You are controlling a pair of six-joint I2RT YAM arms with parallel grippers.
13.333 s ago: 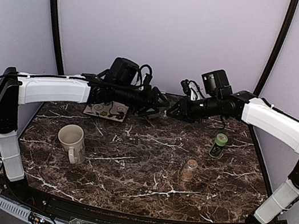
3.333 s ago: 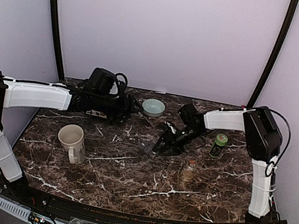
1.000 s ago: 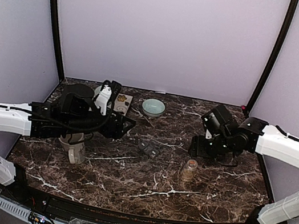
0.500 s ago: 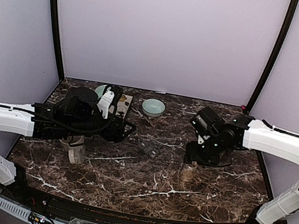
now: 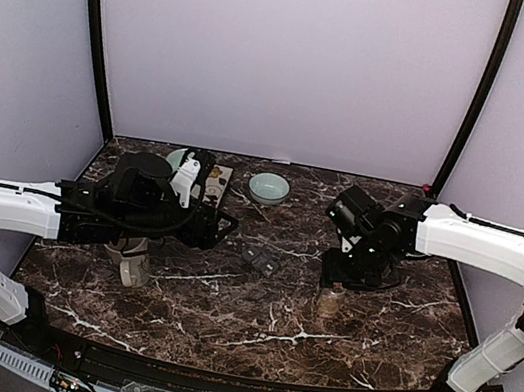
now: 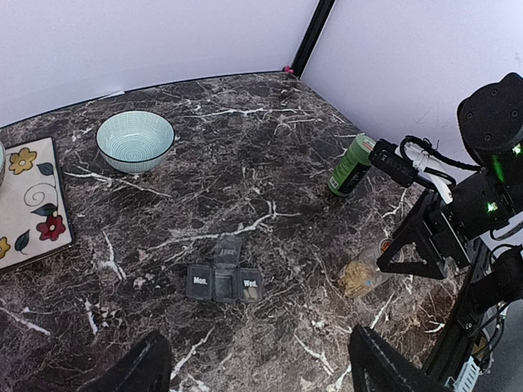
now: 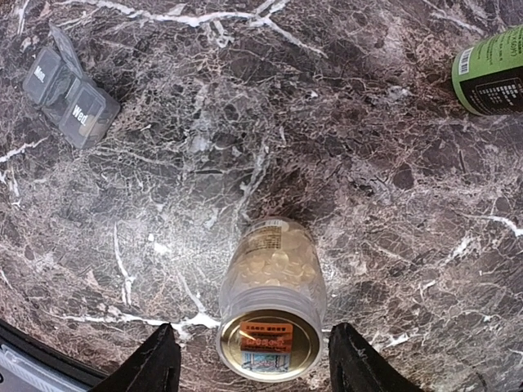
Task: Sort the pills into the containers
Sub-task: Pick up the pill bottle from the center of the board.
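A clear pill bottle (image 7: 272,327) full of tan pills, with a gold lid and orange label, stands on the marble; it also shows in the top view (image 5: 329,300) and the left wrist view (image 6: 364,274). My right gripper (image 7: 260,361) is open right above it, one finger on each side, not touching. A small grey pill organizer (image 6: 222,282) marked Mon. and Wed. lies mid-table with its middle lid open, also seen in the top view (image 5: 259,259) and the right wrist view (image 7: 69,91). My left gripper (image 6: 261,371) is open and empty, hovering short of the organizer.
A green bottle (image 6: 351,165) stands right of centre, also in the right wrist view (image 7: 493,72). A teal bowl (image 5: 268,188) sits at the back. A floral tile (image 6: 29,200) lies back left. A beige mug (image 5: 129,260) is partly under my left arm.
My right gripper has swung left and nearer, from beside the green bottle to directly over the clear pill bottle. My left arm has hardly moved in the last second.
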